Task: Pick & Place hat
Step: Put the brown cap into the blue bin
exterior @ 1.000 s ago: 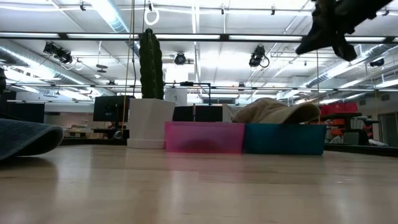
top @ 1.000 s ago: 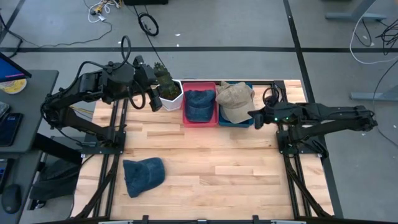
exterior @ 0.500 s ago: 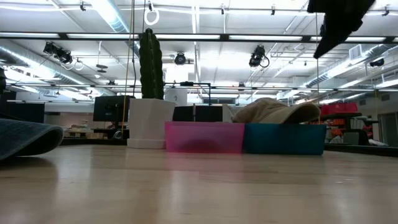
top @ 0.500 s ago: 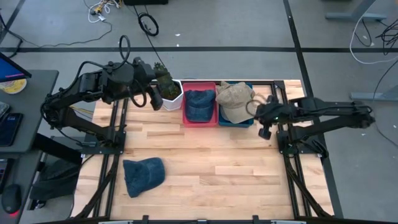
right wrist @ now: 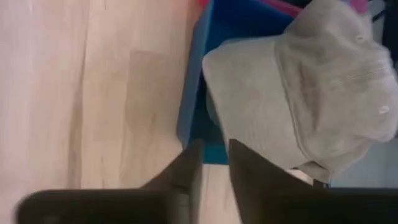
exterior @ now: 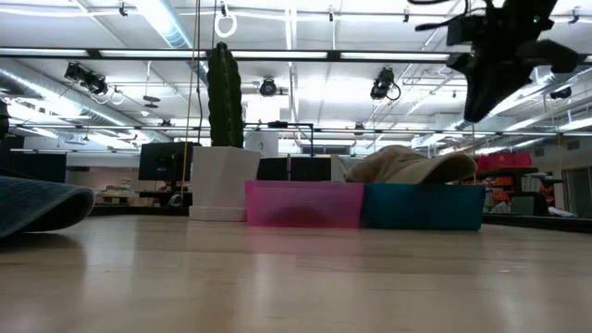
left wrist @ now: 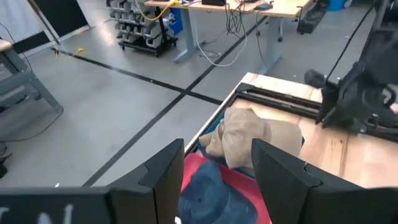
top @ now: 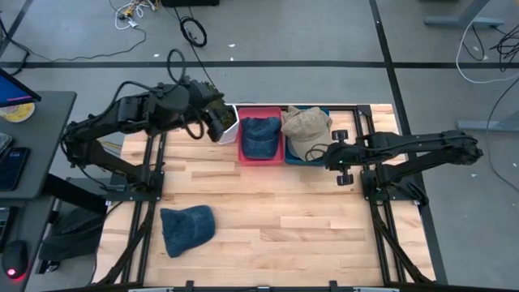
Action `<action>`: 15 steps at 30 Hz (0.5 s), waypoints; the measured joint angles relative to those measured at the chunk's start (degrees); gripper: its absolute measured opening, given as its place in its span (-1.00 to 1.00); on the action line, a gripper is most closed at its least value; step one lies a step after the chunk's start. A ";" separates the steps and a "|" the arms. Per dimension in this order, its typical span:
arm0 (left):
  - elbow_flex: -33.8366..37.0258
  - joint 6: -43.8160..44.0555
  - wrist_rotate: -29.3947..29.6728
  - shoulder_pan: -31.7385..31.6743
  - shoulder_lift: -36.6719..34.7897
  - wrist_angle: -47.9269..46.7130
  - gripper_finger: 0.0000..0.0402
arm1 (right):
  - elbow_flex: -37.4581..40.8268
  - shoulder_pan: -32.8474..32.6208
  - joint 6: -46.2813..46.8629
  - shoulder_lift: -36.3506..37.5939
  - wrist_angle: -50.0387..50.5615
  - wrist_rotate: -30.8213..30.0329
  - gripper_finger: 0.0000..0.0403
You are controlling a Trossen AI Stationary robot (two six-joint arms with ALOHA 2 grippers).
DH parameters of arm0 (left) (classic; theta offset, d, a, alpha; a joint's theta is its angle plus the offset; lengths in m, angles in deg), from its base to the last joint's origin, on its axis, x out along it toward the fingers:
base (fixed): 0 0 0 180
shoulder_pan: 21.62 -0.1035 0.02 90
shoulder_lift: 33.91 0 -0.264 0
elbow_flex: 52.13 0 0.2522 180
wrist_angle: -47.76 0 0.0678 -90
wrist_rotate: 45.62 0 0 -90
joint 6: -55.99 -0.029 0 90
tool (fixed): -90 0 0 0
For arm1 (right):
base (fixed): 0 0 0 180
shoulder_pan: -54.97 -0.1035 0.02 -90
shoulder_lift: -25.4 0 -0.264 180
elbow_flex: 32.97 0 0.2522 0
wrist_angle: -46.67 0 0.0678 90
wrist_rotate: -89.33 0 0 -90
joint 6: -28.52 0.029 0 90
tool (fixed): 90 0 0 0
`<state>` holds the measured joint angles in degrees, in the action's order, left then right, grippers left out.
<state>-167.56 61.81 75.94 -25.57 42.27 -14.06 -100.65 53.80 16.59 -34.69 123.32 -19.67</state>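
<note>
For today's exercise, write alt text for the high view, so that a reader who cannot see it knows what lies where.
Seen from above, a tan hat sits in a blue bin beside a pink bin holding a blue hat, at the far edge of a wooden table. The right claw hovers by the blue bin, the left claw over a potted plant; another blue hat lies near the front left.

We see even, bright light from ceiling strip lamps (exterior: pixel 166 23), which flare white in the low view; soft shadows lie on the bench (top: pixel 268 211), and the right wrist view is blurred.
</note>
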 joint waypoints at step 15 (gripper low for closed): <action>0.00 -0.22 -0.03 0.05 5.80 0.23 -0.05 | 7.50 -0.04 -14.42 -2.42 -9.98 -13.09 0.55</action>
<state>-167.56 61.59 75.91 -25.52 48.07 -13.83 -93.15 53.76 2.17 -37.11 113.34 -32.77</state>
